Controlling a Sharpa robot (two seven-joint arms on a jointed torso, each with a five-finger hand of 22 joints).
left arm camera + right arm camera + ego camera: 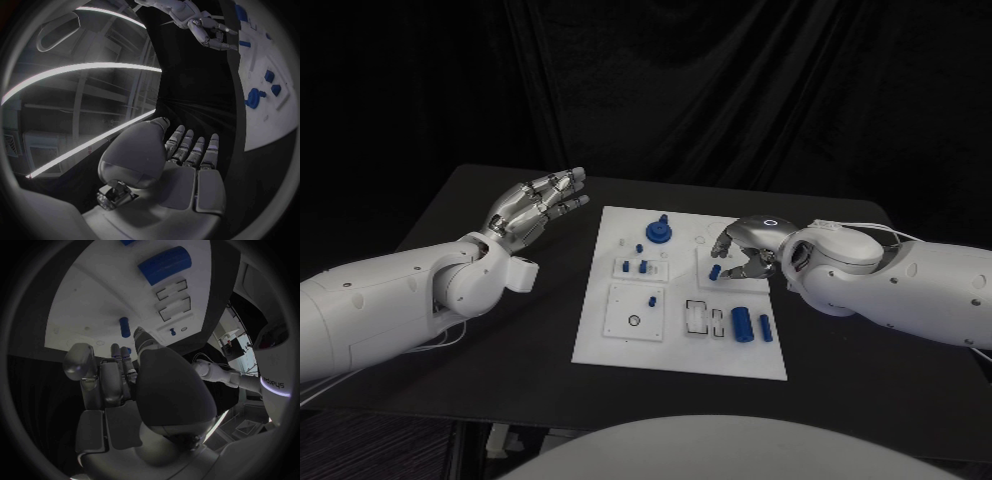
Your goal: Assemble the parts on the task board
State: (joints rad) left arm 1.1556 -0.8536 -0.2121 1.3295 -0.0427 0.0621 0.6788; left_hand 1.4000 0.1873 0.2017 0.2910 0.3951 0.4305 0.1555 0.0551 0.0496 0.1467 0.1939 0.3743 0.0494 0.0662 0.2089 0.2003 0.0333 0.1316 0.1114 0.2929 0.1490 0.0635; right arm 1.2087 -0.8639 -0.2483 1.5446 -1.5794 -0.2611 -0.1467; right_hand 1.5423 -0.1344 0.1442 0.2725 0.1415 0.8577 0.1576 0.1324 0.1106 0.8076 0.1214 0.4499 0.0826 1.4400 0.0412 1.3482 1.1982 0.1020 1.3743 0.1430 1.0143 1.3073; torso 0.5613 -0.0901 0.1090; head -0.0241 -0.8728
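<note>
Now the right hand (750, 252) closes toward a small blue peg (715, 271) on the task board (678, 355) — grasping it likely comes next — while the left hand (531, 208) hovers open-fingered beside the board

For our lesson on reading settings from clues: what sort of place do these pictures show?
Probably a robotics test lab or studio: a matte black table backed by black curtains, a flat white task board carrying small blue plastic parts, and a silver many-fingered right robot hand above it.
</note>
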